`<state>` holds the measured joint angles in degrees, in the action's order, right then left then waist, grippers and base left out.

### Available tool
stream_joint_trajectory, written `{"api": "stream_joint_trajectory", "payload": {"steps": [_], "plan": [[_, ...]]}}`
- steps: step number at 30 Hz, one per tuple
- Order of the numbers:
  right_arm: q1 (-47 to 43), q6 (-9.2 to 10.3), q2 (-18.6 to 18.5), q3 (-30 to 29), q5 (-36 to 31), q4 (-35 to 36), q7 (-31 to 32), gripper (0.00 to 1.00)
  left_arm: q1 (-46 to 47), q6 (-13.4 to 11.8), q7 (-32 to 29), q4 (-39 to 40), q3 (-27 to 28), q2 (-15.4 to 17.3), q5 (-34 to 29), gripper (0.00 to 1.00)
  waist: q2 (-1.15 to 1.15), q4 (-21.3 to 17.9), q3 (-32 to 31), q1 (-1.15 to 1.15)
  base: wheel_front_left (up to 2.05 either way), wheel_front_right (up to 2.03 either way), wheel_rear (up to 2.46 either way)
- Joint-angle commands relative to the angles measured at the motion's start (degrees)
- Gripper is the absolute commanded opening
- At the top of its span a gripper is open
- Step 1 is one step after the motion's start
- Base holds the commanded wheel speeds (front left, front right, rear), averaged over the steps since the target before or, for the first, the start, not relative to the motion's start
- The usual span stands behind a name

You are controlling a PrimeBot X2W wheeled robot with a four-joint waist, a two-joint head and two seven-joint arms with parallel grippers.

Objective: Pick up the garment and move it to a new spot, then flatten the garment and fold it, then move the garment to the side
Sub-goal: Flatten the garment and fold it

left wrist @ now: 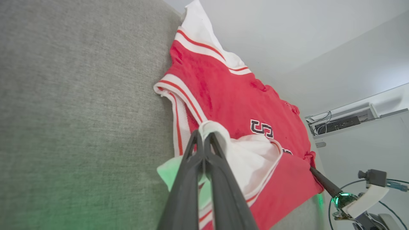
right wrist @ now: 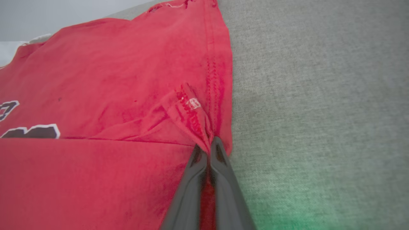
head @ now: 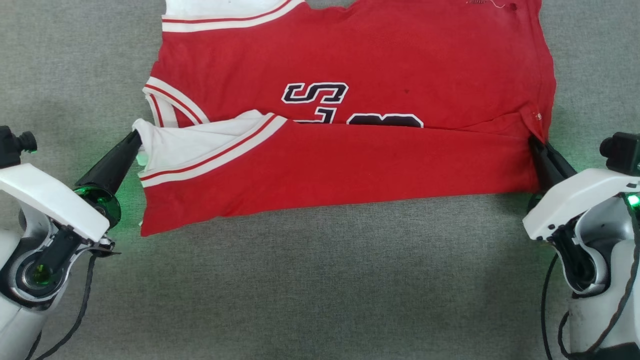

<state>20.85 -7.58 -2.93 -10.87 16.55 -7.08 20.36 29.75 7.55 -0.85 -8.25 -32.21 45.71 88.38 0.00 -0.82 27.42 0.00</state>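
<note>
Head view: a red jersey (head: 350,65) is spread flat on a grey fabric-covered surface (head: 320,280), in the upper middle of the frame. Its near part is folded over onto the body, so the lower part of the black-white lettering (head: 315,93) is covered. A white panel with red-white striped trim (head: 215,155) is turned up at the left end of the fold. The left tool (head: 136,137) is clamped shut on the corner of that white panel at the jersey's left edge. The right tool (head: 534,142) is clamped shut on the red fabric at the right end of the fold. A green glow is seen on the surface beside both tools.

Left wrist view: the left tool (left wrist: 203,135) is seen with fingers pressed together, white fabric pinched between them. The jersey (left wrist: 223,95) is laid along the surface (left wrist: 80,95), striped armhole edge just beside the fingers. The right tool (left wrist: 314,172) is seen at the far corner, touching the red cloth. A pale wall (left wrist: 287,38) and a shelf with cables (left wrist: 338,123) are seen behind.

Right wrist view: the right tool (right wrist: 209,145) is closed on a bunched red hem corner, with a small white tag (right wrist: 194,103) just above the fingertips. The jersey (right wrist: 111,80) is spread to the left, with bare surface (right wrist: 319,95) to the right.
</note>
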Motion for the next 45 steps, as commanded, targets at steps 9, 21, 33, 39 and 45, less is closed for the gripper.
{"api": "stream_joint_trajectory", "payload": {"steps": [9,21,33,39,45], "plan": [[1.00,0.13,0.04,1.53,-0.63,-2.09,-3.17,1.00,3.97,-0.12,6.25,-1.50,-5.82,3.13,-7.35,1.00,0.00,-0.34,-1.06,0.00,0.00,0.00,0.00],[-1.98,0.13,0.02,0.37,-1.09,5.01,-1.31,1.00,8.62,-0.12,3.32,5.74,-24.15,17.32,-14.93,1.00,0.00,0.82,-4.69,0.00,0.00,0.00,0.00],[-2.28,0.13,0.02,1.34,0.05,5.92,-1.09,1.00,11.96,-0.13,-8.64,2.52,-31.11,14.59,-3.93,1.00,0.00,-1.05,-3.31,0.00,0.00,0.00,0.00],[-2.52,0.13,0.03,2.14,0.20,5.91,-0.69,1.00,12.84,-0.14,-11.96,-0.99,-32.95,11.84,-1.04,0.45,0.00,-2.60,-2.46,0.00,0.00,0.00,0.00],[-3.31,0.13,0.03,3.53,-1.17,6.49,4.10,1.00,12.70,-0.13,-12.71,-0.10,-33.35,11.39,0.63,0.00,0.00,-3.53,-2.08,0.00,0.00,0.00,0.00]]}}
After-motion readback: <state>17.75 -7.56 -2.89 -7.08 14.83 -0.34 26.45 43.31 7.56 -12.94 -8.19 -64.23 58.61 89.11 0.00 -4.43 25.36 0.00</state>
